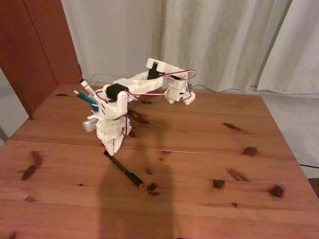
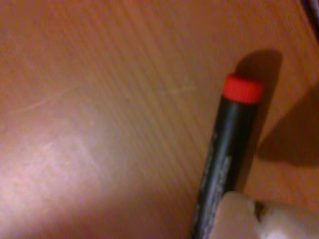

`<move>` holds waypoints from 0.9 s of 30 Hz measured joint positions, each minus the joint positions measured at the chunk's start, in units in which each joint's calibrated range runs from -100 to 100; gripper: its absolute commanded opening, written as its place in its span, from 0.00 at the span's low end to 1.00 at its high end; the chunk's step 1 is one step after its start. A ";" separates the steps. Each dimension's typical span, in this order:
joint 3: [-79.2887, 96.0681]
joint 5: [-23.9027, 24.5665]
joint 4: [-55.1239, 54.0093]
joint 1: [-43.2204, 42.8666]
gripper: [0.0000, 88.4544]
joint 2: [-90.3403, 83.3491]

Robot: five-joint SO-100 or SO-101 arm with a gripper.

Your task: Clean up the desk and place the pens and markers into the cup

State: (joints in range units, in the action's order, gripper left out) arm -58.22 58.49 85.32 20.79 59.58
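Black red-tipped slim pen (image 1: 123, 170) lies on the pine worktop (image 1: 209, 164); white fingers (image 1: 110, 147) at its eleven-o'clock end, grip unclear; next, clamp and lift

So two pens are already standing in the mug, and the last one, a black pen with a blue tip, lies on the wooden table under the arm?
Nearly. The tip is red, not blue: the wrist view shows the thin black pen with a bright red end. The rest holds: in the fixed view, the teal-green pen and white marker stand behind the arm, and the pen lies on the reddish-brown wooden desk.
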 measured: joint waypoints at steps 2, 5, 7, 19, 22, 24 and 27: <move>-1.53 0.20 0.00 0.15 0.01 0.76; -4.93 0.20 0.00 0.15 0.01 2.37; -6.88 0.20 0.00 0.15 0.01 3.47; -9.68 -0.88 0.00 0.22 0.06 4.83; -9.68 -1.81 0.00 0.22 0.12 4.83; -9.68 -2.34 0.00 0.22 0.13 4.83; -9.68 -3.37 0.08 0.22 0.13 4.83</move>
State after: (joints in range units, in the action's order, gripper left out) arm -67.90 55.12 85.40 21.01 64.41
